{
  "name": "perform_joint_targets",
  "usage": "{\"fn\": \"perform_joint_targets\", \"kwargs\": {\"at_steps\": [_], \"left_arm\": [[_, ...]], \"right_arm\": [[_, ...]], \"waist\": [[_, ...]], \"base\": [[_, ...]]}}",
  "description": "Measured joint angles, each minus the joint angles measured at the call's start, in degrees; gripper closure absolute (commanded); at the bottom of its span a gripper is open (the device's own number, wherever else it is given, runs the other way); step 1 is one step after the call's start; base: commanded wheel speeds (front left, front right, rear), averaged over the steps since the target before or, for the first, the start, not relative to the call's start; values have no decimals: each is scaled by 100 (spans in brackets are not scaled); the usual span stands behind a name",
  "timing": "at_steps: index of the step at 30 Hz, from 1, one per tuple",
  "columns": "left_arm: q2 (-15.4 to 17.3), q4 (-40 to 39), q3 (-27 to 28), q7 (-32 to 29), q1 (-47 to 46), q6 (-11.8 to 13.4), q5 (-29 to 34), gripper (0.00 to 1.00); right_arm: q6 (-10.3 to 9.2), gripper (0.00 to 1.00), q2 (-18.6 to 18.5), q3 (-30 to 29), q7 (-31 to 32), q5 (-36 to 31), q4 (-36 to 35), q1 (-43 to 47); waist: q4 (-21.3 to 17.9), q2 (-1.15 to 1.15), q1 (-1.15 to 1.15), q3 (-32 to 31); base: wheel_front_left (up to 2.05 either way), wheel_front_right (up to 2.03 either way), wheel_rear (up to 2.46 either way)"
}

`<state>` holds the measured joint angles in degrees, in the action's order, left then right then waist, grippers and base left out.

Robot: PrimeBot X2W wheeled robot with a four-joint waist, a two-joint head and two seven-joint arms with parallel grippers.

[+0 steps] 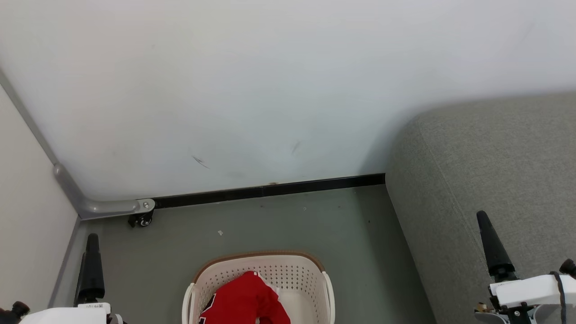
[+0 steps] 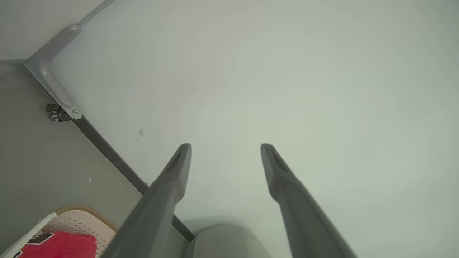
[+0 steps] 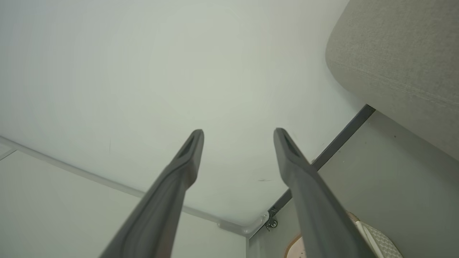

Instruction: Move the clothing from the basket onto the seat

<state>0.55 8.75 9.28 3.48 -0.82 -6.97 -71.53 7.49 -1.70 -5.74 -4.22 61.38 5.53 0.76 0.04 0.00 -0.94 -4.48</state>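
Head view: basket [image 1: 260, 258] on floor [image 1: 288, 225] at bottom centre, cut by frame edge, long axis unclear. Red clothing [image 1: 246, 297] heaped inside, peak toward wall [image 1: 225, 90], draping toward robot. Seat [image 1: 495, 157] to right, apart from basket. Left gripper [image 1: 92, 252] and right gripper [image 1: 488, 234] point toward wall.
Left wrist view: fingers spread wide, empty; jersey with dark lettering in basket, lower left.
Right wrist view: fingers spread wide, empty; seat corner upper right.

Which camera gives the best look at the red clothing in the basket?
The head view: the clothing lies heaped in the basket, partly cut by the bottom edge. The left wrist view catches a red corner with dark lettering. The right wrist view catches the basket's edge.
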Motion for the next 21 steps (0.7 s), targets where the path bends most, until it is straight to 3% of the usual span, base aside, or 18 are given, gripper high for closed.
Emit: {"fn": "perform_joint_targets", "kwargs": {"at_steps": [10, 21], "left_arm": [[14, -458, -8, 214, 183, 0, 1260, 0], [44, -860, -63, 425, 279, -9, 2416, 0]], "right_arm": [[0, 0, -10, 229, -191, -1224, -330, 64], [0, 0, -19, 379, -387, -2393, -519, 219]], "waist": [[79, 0, 48, -85], [108, 0, 82, -114]], "base": [[0, 0, 0], [0, 0, 0]]}}
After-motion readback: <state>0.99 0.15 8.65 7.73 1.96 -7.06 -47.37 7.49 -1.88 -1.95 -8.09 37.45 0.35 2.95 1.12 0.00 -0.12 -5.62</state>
